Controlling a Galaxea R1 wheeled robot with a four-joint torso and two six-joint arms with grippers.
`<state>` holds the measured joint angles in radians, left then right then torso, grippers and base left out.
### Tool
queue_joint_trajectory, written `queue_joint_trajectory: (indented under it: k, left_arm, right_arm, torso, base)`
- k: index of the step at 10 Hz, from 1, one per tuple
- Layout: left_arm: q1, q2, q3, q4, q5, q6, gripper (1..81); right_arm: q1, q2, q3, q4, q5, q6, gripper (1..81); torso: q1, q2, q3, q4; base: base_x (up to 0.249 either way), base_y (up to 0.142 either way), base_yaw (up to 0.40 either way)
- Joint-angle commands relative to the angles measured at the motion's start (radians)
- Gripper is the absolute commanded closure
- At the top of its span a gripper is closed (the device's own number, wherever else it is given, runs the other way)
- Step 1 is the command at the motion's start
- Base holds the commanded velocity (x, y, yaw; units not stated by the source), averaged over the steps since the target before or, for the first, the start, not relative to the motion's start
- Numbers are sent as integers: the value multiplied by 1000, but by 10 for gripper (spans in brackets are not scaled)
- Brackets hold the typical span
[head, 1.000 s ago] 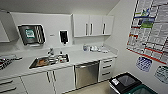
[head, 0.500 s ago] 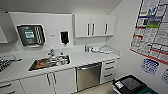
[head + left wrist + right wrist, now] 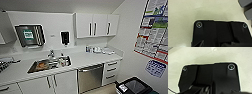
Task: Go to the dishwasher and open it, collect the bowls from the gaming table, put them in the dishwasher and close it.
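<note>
Counter: a long white counter (image 3: pixel 82 60) is seen along the wall, a steel sink (image 3: pixel 48 64) set into it.
Dishwasher: the grey steel-fronted built-in dishwasher (image 3: pixel 90 78) is seen closed under the counter — ahead of the robot, slightly right of centre, beside white drawers (image 3: pixel 111 70).
Pincers: whether released or clenched cannot be told — pale floor (image 3: pixel 199 11) lies beneath both wrists.
Nearer arm: judged the right.

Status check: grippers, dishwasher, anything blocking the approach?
Grippers: state can't be told. Dishwasher shut, under the counter right of the sink. Bin stands at its right, off the door's front.
</note>
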<state>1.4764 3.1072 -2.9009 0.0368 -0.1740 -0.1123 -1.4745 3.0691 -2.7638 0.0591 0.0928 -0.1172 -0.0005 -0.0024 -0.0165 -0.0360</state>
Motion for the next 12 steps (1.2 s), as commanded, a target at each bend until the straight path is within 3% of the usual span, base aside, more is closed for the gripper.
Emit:
queue_joint_trajectory:
  k: [1, 12]
  left_arm:
    - [-57, -4, -5, -3, 42, -3, 10]
    - [-57, -2, -5, -3, 42, -3, 10]
  right_arm:
    - [62, 6, 4, 4, -50, 4, 10]
    - [65, 7, 6, 2, -48, 2, 10]
  torso:
    - [1, 0, 0, 0]
    - [1, 0, 0, 0]
  base:
    - [124, 63, 0]
    - [124, 0, 0]
